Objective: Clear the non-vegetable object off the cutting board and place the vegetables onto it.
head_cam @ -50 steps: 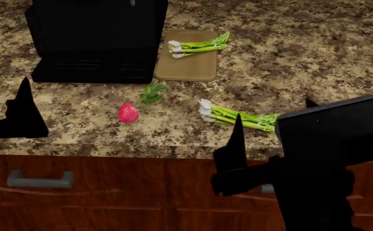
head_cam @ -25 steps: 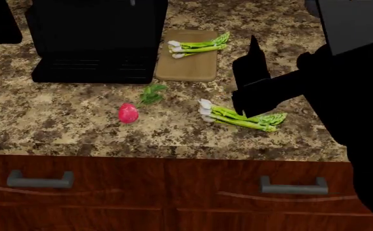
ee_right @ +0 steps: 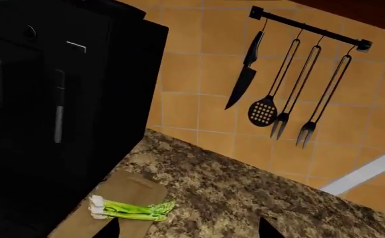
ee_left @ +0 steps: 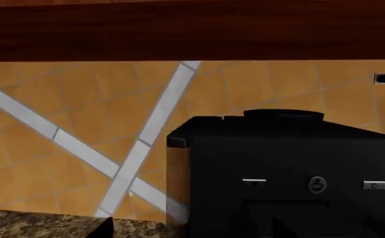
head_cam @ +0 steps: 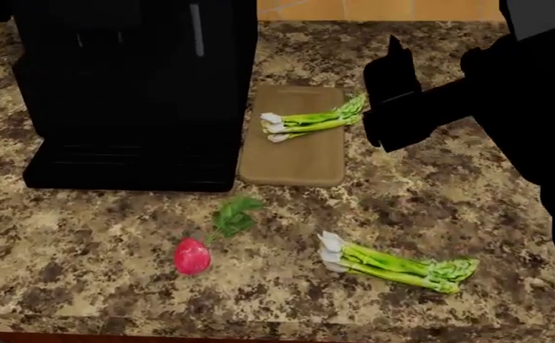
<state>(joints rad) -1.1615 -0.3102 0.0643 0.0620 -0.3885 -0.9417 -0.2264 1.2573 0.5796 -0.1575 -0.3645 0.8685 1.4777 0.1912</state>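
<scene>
Just beside the right gripper (head_cam: pixel 392 93): cutting board (head_cam: pixel 292 161) bearing asparagus (head_cam: pixel 311 121), likely placed already. Nearer the counter's front, well apart: second bundle (head_cam: pixel 397 266), radish (head_cam: pixel 192 255). Fingers apart, empty.

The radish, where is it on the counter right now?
In the head view the radish lies on the granite counter toward the front, in front of the black machine and left of the loose asparagus bundle, off the cutting board.

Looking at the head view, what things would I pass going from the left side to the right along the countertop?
Black machine → radish → cutting board → loose asparagus bundle → right end effector.
</scene>
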